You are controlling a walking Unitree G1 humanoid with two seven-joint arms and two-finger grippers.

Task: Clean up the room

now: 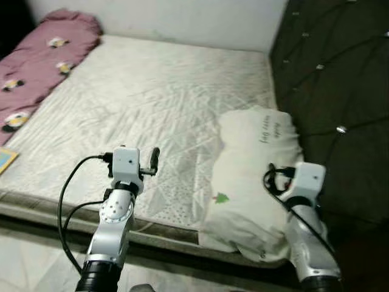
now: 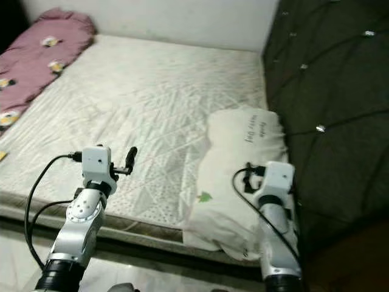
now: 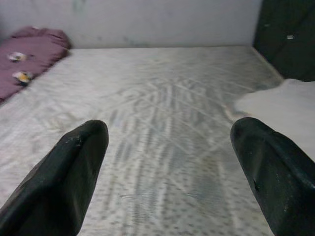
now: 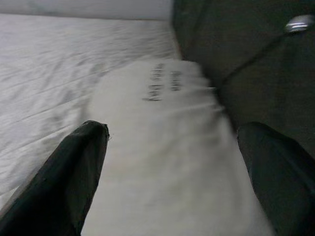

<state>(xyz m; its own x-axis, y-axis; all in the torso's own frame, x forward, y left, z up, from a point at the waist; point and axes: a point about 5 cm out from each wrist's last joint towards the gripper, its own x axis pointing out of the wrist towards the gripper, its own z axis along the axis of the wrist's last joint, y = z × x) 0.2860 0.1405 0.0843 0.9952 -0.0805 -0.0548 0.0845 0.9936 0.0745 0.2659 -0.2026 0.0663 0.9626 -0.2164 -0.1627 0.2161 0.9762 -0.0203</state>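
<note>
Two arms raised, right pincer [image 4: 172, 182] over pillow [image 1: 255, 176]

Dark handwriting-style lettering on the white pillow [image 1: 258, 176] is too blurred to read.

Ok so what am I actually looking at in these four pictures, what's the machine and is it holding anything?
It is a humanoid robot standing at the edge of a bed. The two upper pictures come from cameras in its head, looking down past its silver arms. The two lower pictures come from cameras on its wrists, looking out between the black fingers. The left gripper is open above the bare white mattress. The right gripper is open over a white pillow lying beside the dark padded headboard. A purple blanket lies along the far left side. Neither gripper holds anything.
</note>
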